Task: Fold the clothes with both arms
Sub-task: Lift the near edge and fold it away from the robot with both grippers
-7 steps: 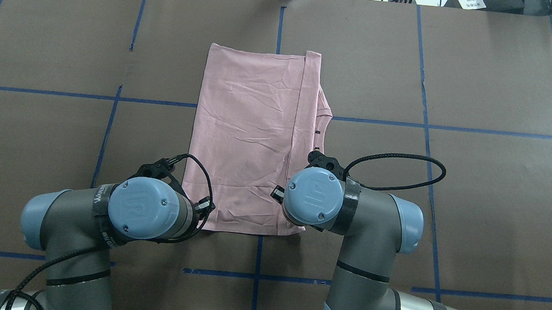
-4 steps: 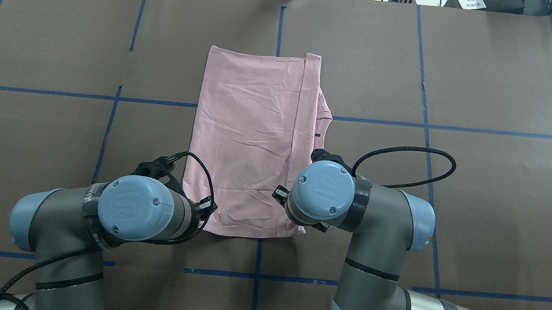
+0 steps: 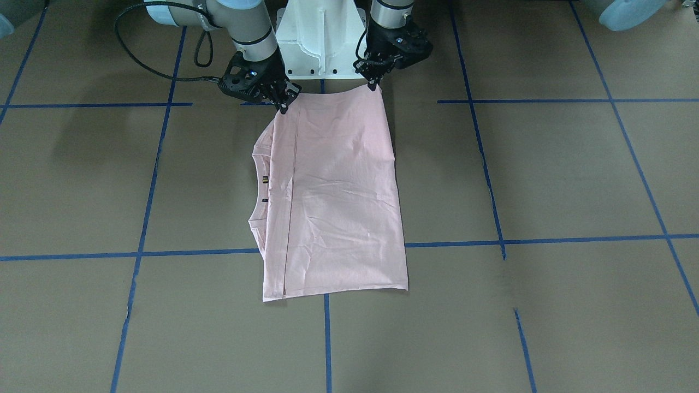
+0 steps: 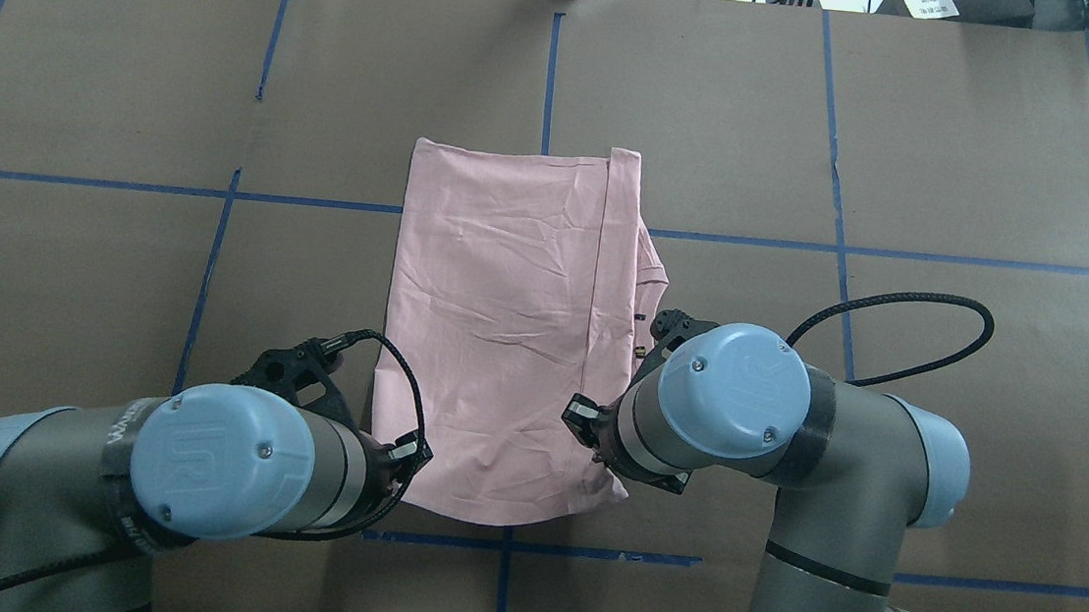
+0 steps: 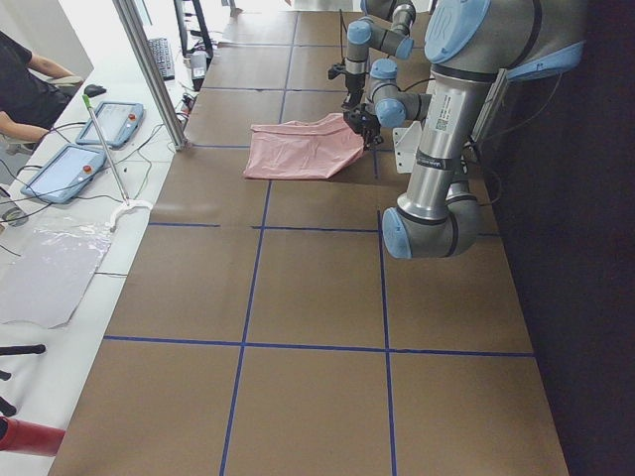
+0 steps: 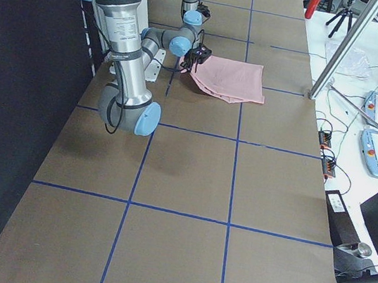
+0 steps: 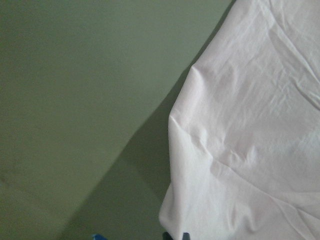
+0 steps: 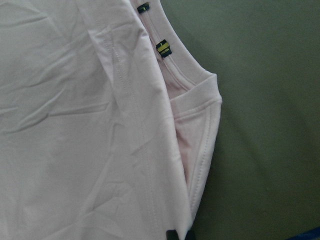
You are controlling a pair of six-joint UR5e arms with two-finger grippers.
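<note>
The pale pink T-shirt (image 4: 494, 321) lies folded lengthwise on the brown table, its back side up and no drawing showing. Its collar (image 3: 259, 185) with a small tag pokes out on the robot's right side. My left gripper (image 3: 374, 84) is shut on the shirt's corner nearest the robot on the left. My right gripper (image 3: 284, 106) is shut on the other near corner. The near hem (image 3: 333, 94) hangs slightly raised between them. In the overhead view both wrists hide most of the fingers. The wrist views show pink cloth (image 7: 250, 150) and the collar (image 8: 175, 70).
The white pedestal (image 3: 322, 38) stands just behind the shirt's near hem. Blue tape lines (image 4: 708, 237) cross the table. A black cable (image 4: 899, 312) loops out from the right wrist. A side bench with tablets (image 5: 69, 169) and a seated person lies beyond the table's far edge.
Both arms have drawn back toward the robot's base, dragging the shirt with them. The shirt's far edge and near hem both sit closer to the robot than before.
</note>
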